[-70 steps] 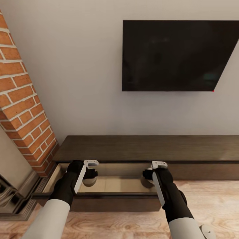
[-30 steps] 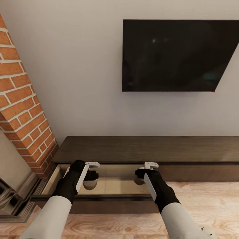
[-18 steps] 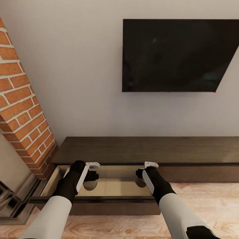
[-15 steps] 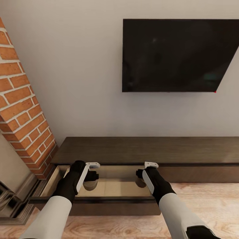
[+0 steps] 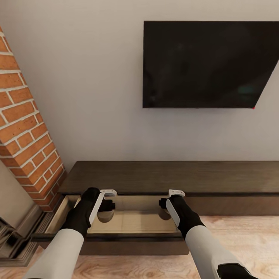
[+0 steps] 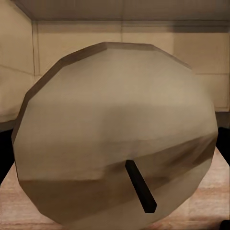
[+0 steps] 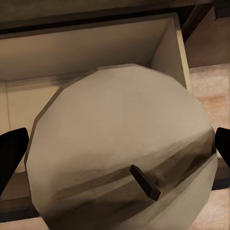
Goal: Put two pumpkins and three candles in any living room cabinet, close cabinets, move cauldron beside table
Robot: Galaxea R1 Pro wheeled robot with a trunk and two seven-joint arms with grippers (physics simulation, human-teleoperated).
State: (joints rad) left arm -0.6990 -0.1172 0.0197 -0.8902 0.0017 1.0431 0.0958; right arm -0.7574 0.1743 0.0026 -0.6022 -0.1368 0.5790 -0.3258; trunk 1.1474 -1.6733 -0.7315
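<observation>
The long dark-brown cabinet [image 5: 174, 176] runs along the wall, with its left drawer [image 5: 133, 224] pulled out and the pale wood inside showing. My left gripper [image 5: 107, 205] is shut on a grey-beige candle [image 5: 104, 216] and holds it over the drawer's left part. My right gripper [image 5: 164, 205] is shut on a second candle [image 5: 164, 214] over the drawer's right part. In the left wrist view the candle [image 6: 115, 129] shows its pale top and dark wick against the drawer walls. In the right wrist view, dark fingertips [image 7: 10, 153] flank the candle [image 7: 120, 148].
A brick fireplace [image 5: 27, 128] stands close at the left, its base beside the open drawer. A dark TV [image 5: 205, 64] hangs on the wall above the cabinet. Wooden floor [image 5: 248, 236] lies in front of the cabinet at the right.
My right gripper has carried its candle to the left, further over the drawer. The left gripper has stayed put. The whole view has shifted slightly.
</observation>
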